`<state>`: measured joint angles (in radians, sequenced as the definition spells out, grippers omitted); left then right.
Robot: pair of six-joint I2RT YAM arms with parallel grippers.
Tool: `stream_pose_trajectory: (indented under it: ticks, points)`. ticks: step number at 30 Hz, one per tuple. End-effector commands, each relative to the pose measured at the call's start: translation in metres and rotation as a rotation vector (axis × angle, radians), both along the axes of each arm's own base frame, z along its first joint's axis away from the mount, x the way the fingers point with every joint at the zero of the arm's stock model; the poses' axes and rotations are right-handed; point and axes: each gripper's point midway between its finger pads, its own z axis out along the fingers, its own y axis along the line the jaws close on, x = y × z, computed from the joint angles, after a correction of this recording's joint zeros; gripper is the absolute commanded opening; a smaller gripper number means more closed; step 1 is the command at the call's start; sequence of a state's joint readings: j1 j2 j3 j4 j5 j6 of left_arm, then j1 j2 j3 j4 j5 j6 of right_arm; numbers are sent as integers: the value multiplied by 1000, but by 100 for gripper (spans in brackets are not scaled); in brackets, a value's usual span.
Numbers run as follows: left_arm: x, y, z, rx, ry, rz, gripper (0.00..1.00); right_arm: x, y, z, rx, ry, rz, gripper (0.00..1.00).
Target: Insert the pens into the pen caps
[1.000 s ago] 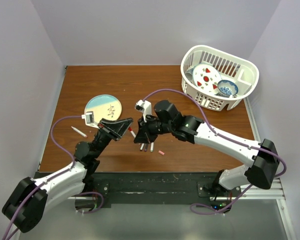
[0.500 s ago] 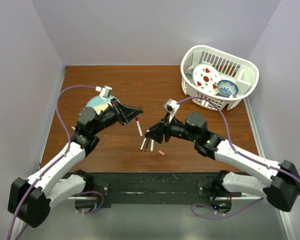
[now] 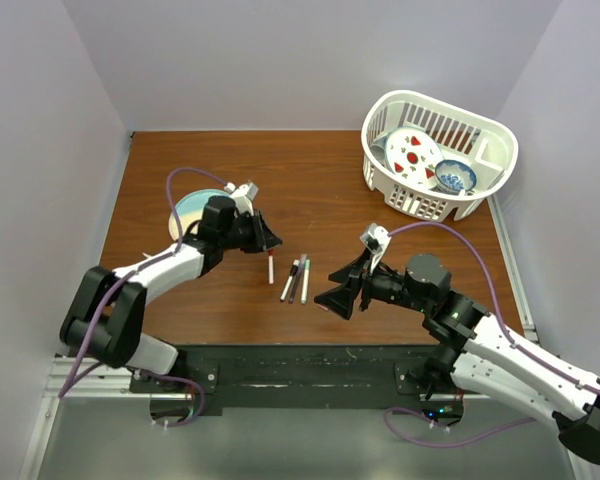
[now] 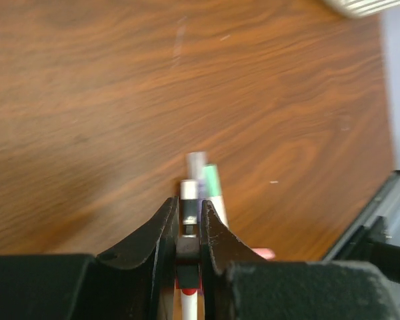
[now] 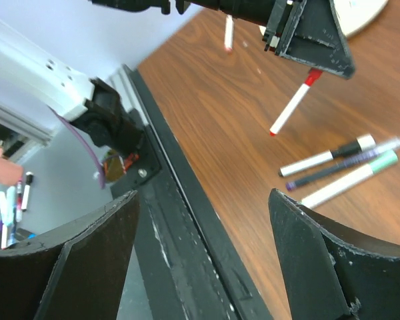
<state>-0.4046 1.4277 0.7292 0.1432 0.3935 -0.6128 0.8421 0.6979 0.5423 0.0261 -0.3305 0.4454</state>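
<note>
Our left fingers [image 4: 157, 233] are clamped on the slim white marker pen with red ends [image 3: 270, 268], gripping it near its upper red band. It hangs tip-down just left of the three pens lying side by side [image 3: 295, 281] on the brown wooden desk [image 3: 180, 170]. We cannot tell whether its tip touches the wood. Our right fingers [image 5: 307, 240] are spread wide and hold nothing, hovering just right of those three pens, on the side nearer our bases. A small pink-red piece [image 4: 263, 254] near the three pens is probably a cap, though the wrist view blurs it. To do this step well, we judge we should hold the pen steady, pinch the cap by its closed end with the right, line up the two axes, then push straight in without twisting.
</note>
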Motion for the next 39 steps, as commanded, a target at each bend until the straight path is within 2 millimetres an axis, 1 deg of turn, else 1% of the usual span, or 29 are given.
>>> stream_pose_trajectory:
  ticks: [1,2,3,4,5,6,9,10,13,14,15,17,18,19,20,22,23,24,25,26,27,29,30,31,32,33,36,38,39]
  points:
    - [24,8,-22,107,-19,21,0,6,-6,5,-16,-2,-50,82]
    - [25,8,-28,117,-7,21,2,6,-7,8,-9,-8,-55,82]
    - [26,7,-39,132,20,16,7,7,-8,8,-9,-10,-64,82]
    - [27,6,-44,136,37,11,15,7,-9,9,-8,-11,-67,82]
    - [26,5,-49,138,51,6,20,7,-10,11,-8,-14,-71,82]
    - [25,5,-59,146,75,-4,24,8,-12,9,-20,-11,-83,82]
    - [22,8,-71,176,105,-5,39,10,-14,13,-29,-22,-93,82]
    - [22,9,-72,183,109,-6,59,10,-14,14,-28,-23,-96,82]
    - [22,12,-67,205,102,-13,74,10,-14,15,-26,-24,-96,82]
    - [22,12,-64,211,96,-13,75,10,-14,15,-26,-24,-98,82]
    - [24,14,-56,221,76,-16,75,11,-14,15,-25,-23,-98,83]
    - [23,22,-49,260,76,6,75,11,-14,15,-27,-20,-100,82]
    - [23,30,-35,286,59,27,75,11,-13,15,-29,-18,-98,82]
    - [30,46,-30,342,41,94,73,11,-13,16,-29,-18,-97,82]
    - [32,57,-16,362,17,140,73,10,-13,17,-26,-19,-92,82]
    - [31,97,-17,429,61,250,73,8,-14,19,-19,-22,-88,82]
    - [26,112,-14,437,69,289,72,7,-14,22,-9,-29,-84,82]
    - [23,141,-18,452,108,363,72,6,-15,21,-7,-31,-85,82]
    - [20,159,-20,471,120,423,72,4,-17,23,5,-34,-86,83]
    - [16,173,-15,460,115,465,70,4,-18,23,12,-37,-89,83]
    - [9,197,-23,456,147,528,67,3,-19,24,18,-45,-89,83]
    - [-2,219,-29,449,168,607,60,0,-21,25,28,-49,-83,83]
    - [-3,240,-29,436,179,686,59,-1,-20,25,28,-49,-76,83]
    - [-5,253,-31,441,190,739,60,-2,-20,26,29,-52,-71,83]
    - [-8,261,-35,427,222,783,61,-3,-21,26,29,-49,-67,82]
    - [-11,275,-38,415,243,833,61,-4,-21,27,29,-51,-62,83]
    - [-15,287,-50,350,311,912,60,-7,-21,30,44,-55,-53,83]
    - [-15,285,-60,297,345,914,60,-9,-21,32,61,-56,-45,82]
    - [-13,288,-62,277,352,936,59,-11,-22,35,71,-62,-45,82]
